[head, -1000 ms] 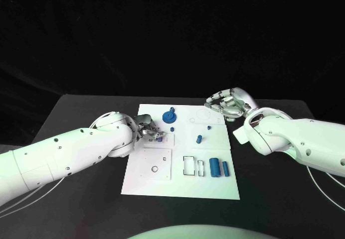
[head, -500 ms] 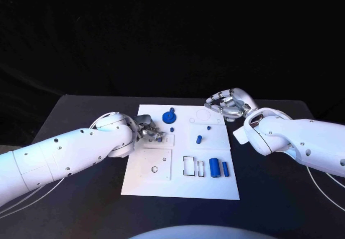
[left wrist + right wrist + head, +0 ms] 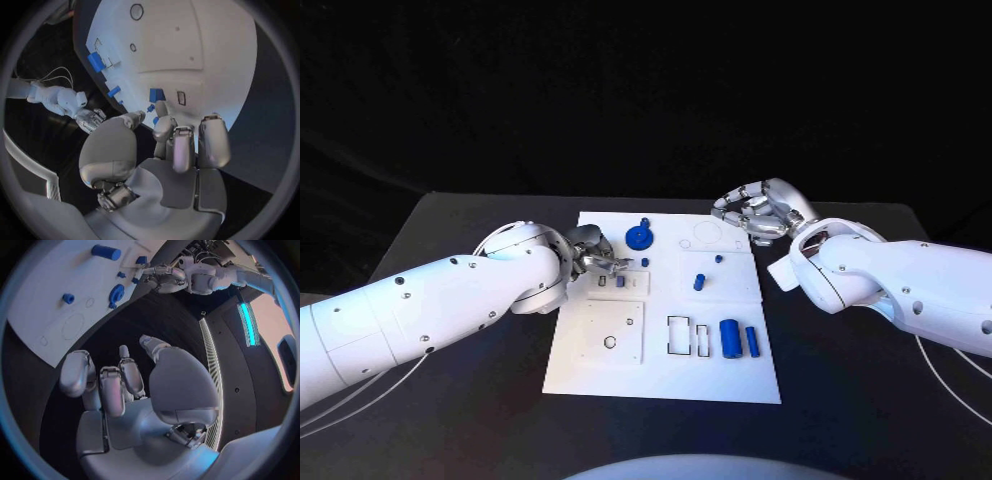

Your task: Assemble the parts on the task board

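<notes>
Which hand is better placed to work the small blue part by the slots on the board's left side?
Probably the left. The left hand already sits over the small blue part on the task board; the right hand hovers off the far corner, holding nothing.

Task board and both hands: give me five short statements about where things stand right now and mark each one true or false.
1. The left hand is over the left side of the task board. True.
2. The right hand holds a blue part. False: its fingers are curled with nothing in them, by the board's far right corner.
3. A blue cylinder and a thinner blue bar lie side by side on the board's right half. True.
4. The round blue gear lies off the board on the black table. False: it sits on the board near its far edge.
5. The right hand touches the gear. False: they are apart.
</notes>
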`<control>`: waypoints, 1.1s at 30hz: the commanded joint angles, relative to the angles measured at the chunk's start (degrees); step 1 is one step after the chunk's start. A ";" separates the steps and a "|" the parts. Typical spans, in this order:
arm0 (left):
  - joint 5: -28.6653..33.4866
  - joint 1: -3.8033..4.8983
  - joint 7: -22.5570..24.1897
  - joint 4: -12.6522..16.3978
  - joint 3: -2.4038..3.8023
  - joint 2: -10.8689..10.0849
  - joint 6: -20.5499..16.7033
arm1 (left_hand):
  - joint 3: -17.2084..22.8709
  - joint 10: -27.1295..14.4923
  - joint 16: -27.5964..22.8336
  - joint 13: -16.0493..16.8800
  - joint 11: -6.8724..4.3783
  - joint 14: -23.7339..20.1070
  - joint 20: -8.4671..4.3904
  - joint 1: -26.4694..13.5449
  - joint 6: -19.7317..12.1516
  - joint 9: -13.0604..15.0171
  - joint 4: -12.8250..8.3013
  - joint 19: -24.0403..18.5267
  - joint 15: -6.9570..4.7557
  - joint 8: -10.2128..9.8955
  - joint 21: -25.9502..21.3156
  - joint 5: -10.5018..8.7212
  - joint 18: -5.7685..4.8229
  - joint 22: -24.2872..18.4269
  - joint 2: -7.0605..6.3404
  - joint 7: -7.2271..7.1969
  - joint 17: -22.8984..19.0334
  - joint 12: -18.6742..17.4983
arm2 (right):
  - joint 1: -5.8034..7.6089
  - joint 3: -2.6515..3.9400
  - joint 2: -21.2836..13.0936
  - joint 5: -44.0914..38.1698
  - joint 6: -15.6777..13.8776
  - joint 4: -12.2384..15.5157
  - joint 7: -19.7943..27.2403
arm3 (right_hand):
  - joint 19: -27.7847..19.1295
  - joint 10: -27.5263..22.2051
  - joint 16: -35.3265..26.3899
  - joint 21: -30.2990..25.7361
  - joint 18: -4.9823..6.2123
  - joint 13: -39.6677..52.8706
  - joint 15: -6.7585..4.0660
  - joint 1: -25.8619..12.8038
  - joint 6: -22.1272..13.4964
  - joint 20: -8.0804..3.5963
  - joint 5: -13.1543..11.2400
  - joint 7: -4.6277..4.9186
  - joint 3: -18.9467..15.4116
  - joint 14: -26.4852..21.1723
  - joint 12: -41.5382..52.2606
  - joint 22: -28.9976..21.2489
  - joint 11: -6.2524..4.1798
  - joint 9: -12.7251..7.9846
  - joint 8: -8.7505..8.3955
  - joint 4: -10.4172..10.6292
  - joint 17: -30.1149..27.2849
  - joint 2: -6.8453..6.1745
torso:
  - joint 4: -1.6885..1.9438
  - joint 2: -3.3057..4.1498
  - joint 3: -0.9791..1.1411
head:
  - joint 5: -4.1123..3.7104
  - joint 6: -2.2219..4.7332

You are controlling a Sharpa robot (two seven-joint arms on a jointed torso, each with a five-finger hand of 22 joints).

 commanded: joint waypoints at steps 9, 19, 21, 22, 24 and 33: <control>1.60 1.74 -0.10 1.64 0.72 -1.51 3.13 | -0.88 -1.85 -0.48 -2.14 0.34 5.35 0.02 0.28 -1.48 0.07 -0.16 -0.76 0.04 -0.42 -0.91 0.15 -0.55 -1.30 -0.77 0.28 13.17 -1.67 | -0.05 -0.03 -0.04 -0.61 0.48 -0.25 0.46 | -0.48 -0.40 -0.20 -0.25 0.98 0.01 -0.17 -0.33 -0.22 -0.04 0.28 -0.22 0.01 3.19 -0.26 -0.08 0.03 0.10 0.20 0.20 2.88 -0.01 | -0.07 0.01 0.08 | 0.19 0.38; 1.86 2.54 0.23 3.56 0.71 -2.73 4.29 | -1.82 -7.05 -0.90 -9.75 2.55 5.07 1.44 5.80 -6.32 -2.70 -0.21 -1.90 1.89 -5.05 -2.59 0.44 -0.11 -3.87 -2.48 2.85 12.15 -6.71 | -0.06 -0.07 -0.18 -0.53 0.49 -0.25 0.35 | -0.48 -0.40 -0.20 -0.25 0.98 0.01 -0.17 -0.33 -0.22 -0.04 0.28 -0.22 0.01 3.19 -0.26 -0.08 0.03 0.10 0.20 0.20 2.88 -0.01 | -0.16 0.09 0.05 | 0.22 0.63; 2.45 2.51 0.50 4.33 0.66 -3.32 2.64 | -2.88 -7.66 -0.92 -10.71 2.75 5.06 1.66 6.63 -6.32 -3.22 -0.18 -1.89 2.09 -5.50 -2.61 0.44 -0.10 -3.85 -3.29 3.06 12.11 -7.30 | -0.06 -0.09 -0.19 -0.51 0.49 -0.27 0.33 | -0.48 -0.40 -0.20 -0.25 0.98 0.01 -0.17 -0.33 -0.22 -0.04 0.28 -0.22 0.01 3.19 -0.26 -0.08 0.03 0.10 0.20 0.20 2.88 -0.01 | -0.17 0.12 0.06 | 0.22 0.71; 2.55 2.50 0.54 4.48 0.64 -3.46 2.33 | -2.88 -7.66 -0.92 -10.71 2.75 5.06 1.66 6.63 -6.32 -3.22 -0.18 -1.89 2.09 -5.50 -2.61 0.44 -0.10 -3.85 -3.29 3.06 12.11 -7.30 | -0.07 -0.09 -0.20 -0.51 0.49 -0.28 0.33 | -0.48 -0.40 -0.20 -0.25 0.98 0.01 -0.17 -0.33 -0.22 -0.04 0.28 -0.22 0.01 3.19 -0.26 -0.08 0.03 0.10 0.20 0.20 2.88 -0.01 | -0.17 0.12 0.07 | 0.22 0.71; 2.88 2.45 0.64 4.97 0.51 -4.04 1.34 | -4.28 -7.80 -0.96 -11.01 2.84 5.04 1.78 6.23 -6.05 -3.54 -0.05 -1.89 2.17 -5.64 -2.64 0.37 -0.08 -3.88 -3.51 3.10 12.01 -7.41 | -0.10 -0.11 -0.21 -0.51 0.48 -0.33 0.31 | -0.48 -0.40 -0.20 -0.25 0.98 0.01 -0.17 -0.33 -0.22 -0.04 0.28 -0.22 0.01 3.19 -0.26 -0.08 0.03 0.10 0.20 0.20 2.88 -0.01 | -0.02 0.05 0.07 | 0.03 0.64; 4.17 1.91 0.57 5.55 -0.60 -5.22 0.26 | -12.12 -12.64 -1.04 -17.77 4.44 4.97 2.51 8.44 -9.90 -6.11 -0.04 -2.76 3.54 -8.63 -3.82 0.94 0.27 -5.69 -1.77 4.83 11.84 -11.68 | -0.26 -0.15 -0.21 -0.49 0.54 -0.40 0.28 | -0.65 -0.53 -0.28 -0.54 1.05 -0.16 -0.17 -0.43 -0.28 -0.05 0.34 -0.23 -0.08 3.15 -0.42 -0.34 0.03 0.13 0.22 0.35 2.68 -0.02 | 0.27 -0.14 0.00 | -0.06 0.52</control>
